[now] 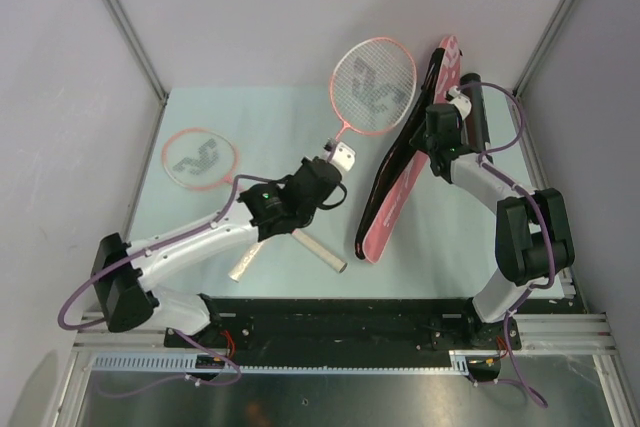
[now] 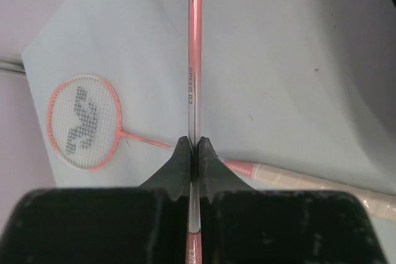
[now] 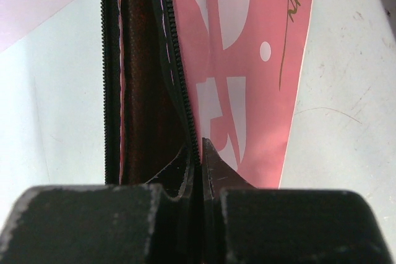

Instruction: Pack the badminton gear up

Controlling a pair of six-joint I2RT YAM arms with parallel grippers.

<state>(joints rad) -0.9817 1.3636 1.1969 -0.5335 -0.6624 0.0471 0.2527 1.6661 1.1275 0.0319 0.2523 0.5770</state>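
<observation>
My left gripper (image 1: pixel 331 166) (image 2: pixel 194 143) is shut on the thin shaft (image 2: pixel 195 60) of one pink-framed racket (image 1: pixel 373 87) and holds it off the table, its white handle (image 1: pixel 245 262) pointing towards the near edge. The second racket (image 1: pixel 200 157) (image 2: pixel 83 122) lies flat at the left, its handle (image 1: pixel 320 252) under my left arm. The pink bag (image 1: pixel 400 187) (image 3: pixel 247 60) lies at the right, open along its black zipper edge (image 3: pixel 176 60). My right gripper (image 1: pixel 436 137) (image 3: pixel 199 143) is shut on that edge. No shuttlecocks show.
A dark long shape (image 1: pixel 474 112) lies beside my right wrist; I cannot tell whether it is the tube. Metal frame posts (image 1: pixel 120 22) and grey walls close in the pale green table top (image 1: pixel 260 117) at the left, back and right.
</observation>
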